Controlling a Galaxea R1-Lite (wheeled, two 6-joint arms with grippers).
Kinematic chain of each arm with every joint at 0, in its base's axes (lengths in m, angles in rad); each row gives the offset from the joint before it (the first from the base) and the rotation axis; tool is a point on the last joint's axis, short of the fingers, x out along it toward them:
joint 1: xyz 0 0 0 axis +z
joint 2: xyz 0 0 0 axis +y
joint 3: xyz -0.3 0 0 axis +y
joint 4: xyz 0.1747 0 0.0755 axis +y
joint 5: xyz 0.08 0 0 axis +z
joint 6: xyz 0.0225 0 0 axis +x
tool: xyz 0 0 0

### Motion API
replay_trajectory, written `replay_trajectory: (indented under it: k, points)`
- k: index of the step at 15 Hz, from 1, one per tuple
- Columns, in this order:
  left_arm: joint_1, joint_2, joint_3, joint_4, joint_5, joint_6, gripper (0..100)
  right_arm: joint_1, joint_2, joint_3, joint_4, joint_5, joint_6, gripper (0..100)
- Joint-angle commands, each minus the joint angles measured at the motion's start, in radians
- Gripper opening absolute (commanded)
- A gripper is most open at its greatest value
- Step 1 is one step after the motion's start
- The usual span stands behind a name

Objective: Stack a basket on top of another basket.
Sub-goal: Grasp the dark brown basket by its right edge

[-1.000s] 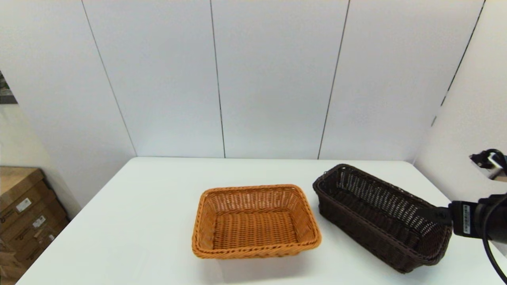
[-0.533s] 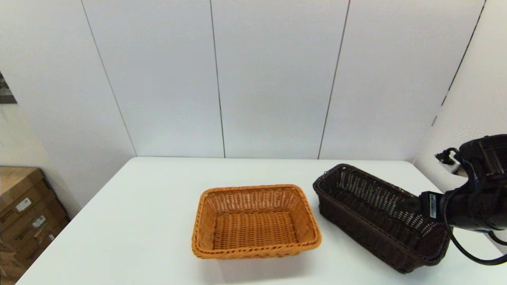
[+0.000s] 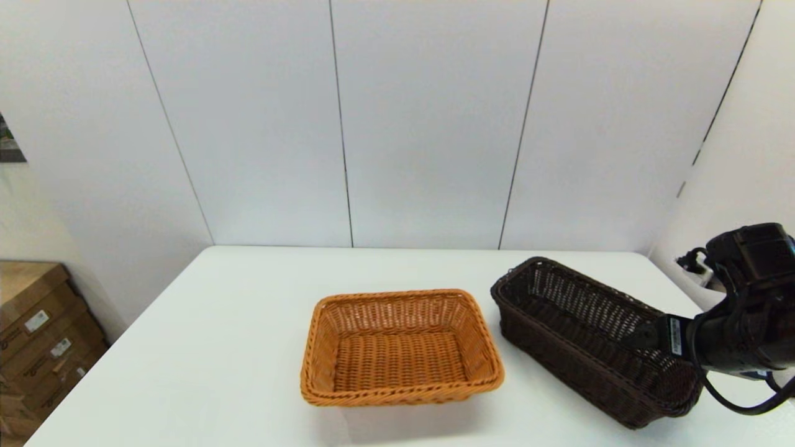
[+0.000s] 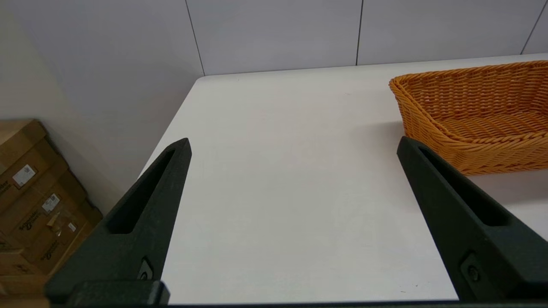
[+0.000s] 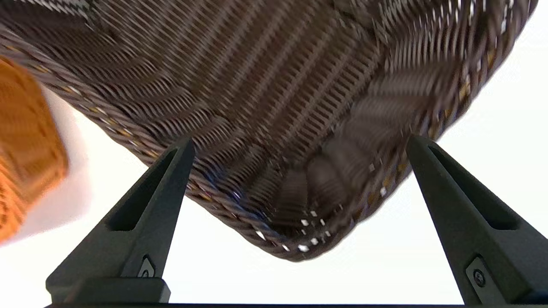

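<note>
On the right of the tabletop (image 3: 248, 347), the right gripper (image 5: 299, 145) has been brought lower over the dark basket (image 3: 590, 338).
Its fingers are spread wide above the basket's near-right end, nothing clamped; a grasp seems imminent. The orange basket (image 3: 400, 347) sits just left, unstacked. The left gripper (image 4: 293, 145) is held open, idle at the left.

Looks like a lab or test room rather than a home: plain white table (image 3: 248, 347) set against bare grey wall panels (image 3: 428, 124) with thin dark seams, plus labelled cardboard boxes (image 3: 43, 335) stacked on the floor at the left. No furnishings or decoration.
</note>
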Motion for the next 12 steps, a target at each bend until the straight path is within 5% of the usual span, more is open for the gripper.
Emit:
replay_trajectory:
  k: [1,12]
  points:
    - [0.001,0.000,0.000,0.000,0.000,0.000,100,-0.002,0.002,0.001,0.039,0.000,0.004,100]
    - [-0.001,0.000,0.000,0.000,0.000,0.000,100,-0.078,0.080,-0.103,0.119,-0.038,0.027,100]
